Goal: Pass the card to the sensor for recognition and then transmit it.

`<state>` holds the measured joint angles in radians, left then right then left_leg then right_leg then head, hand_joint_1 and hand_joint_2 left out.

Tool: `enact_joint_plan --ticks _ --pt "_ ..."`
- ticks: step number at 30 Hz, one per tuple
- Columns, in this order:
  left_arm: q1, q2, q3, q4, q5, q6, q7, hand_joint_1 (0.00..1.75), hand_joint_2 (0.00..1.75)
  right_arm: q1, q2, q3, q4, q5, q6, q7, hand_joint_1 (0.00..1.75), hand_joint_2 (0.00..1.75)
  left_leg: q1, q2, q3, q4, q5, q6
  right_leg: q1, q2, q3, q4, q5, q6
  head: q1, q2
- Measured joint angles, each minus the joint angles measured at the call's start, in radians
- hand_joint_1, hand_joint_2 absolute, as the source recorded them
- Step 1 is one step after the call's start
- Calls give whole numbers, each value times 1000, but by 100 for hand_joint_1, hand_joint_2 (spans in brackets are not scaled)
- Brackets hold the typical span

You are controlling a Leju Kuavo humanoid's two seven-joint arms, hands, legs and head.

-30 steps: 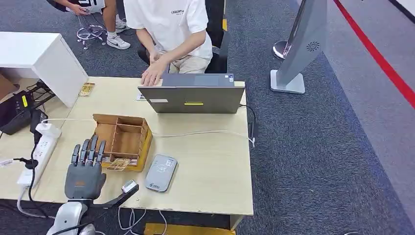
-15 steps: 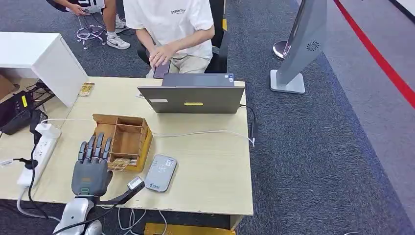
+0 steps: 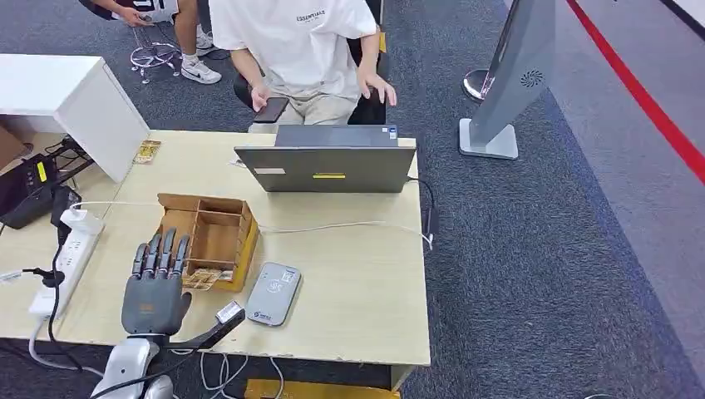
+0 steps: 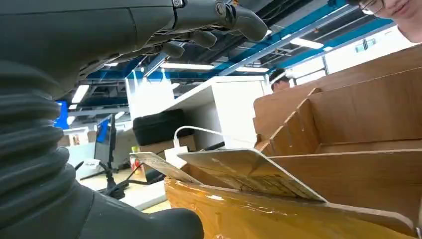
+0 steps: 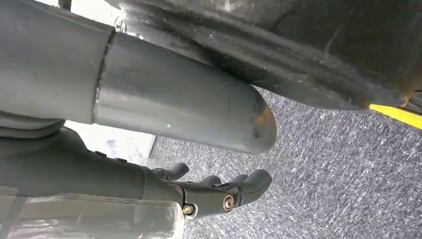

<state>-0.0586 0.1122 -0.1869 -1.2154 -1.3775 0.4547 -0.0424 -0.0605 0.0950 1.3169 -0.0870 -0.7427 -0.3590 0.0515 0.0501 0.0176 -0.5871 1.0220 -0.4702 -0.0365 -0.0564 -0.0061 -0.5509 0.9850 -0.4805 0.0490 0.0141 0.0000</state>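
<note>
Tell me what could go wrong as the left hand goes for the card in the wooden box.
1. The card lies tilted on the wooden box front edge, so the open left hand may knock it off instead of gripping it.
2. The light-looking box could slide toward the sensor beside it.
3. The white cable behind the box might snag.

The right hand [image 5: 219,191] hangs over grey speckled carpet [image 5: 328,164], its dark fingers [image 5: 254,181] open with nothing visibly in them. A yellow stripe [image 5: 395,113] crosses the carpet at one edge. A pale panel [image 5: 124,144], perhaps furniture, sits behind the hand.
</note>
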Motion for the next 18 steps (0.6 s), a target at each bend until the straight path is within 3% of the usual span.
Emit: enact_joint_plan --ticks 13,14,15,18 --pt "0 4 -18 6 2 4 -14 0 175 -1 -4 11 -5 0 0 0 0 0 0 0 0 0 0 0 0 0 0 0 0 0 0 0" --pt "0 5 -18 6 2 5 -17 23 175 -1 -4 11 -5 0 0 0 0 0 0 0 0 0 0 0 0 0 0 0 0 0 0 0" --pt "0 6 -18 6 2 6 -21 175 175 -1 -4 11 -5 0 0 0 0 0 0 0 0 0 0 0 0 0 0 0 0 0 0 0" --pt "0 8 -19 6 10 7 -24 175 175 -1 -5 11 -5 -1 0 0 0 0 0 0 0 0 0 0 0 0 0 0 0 0 0 0"
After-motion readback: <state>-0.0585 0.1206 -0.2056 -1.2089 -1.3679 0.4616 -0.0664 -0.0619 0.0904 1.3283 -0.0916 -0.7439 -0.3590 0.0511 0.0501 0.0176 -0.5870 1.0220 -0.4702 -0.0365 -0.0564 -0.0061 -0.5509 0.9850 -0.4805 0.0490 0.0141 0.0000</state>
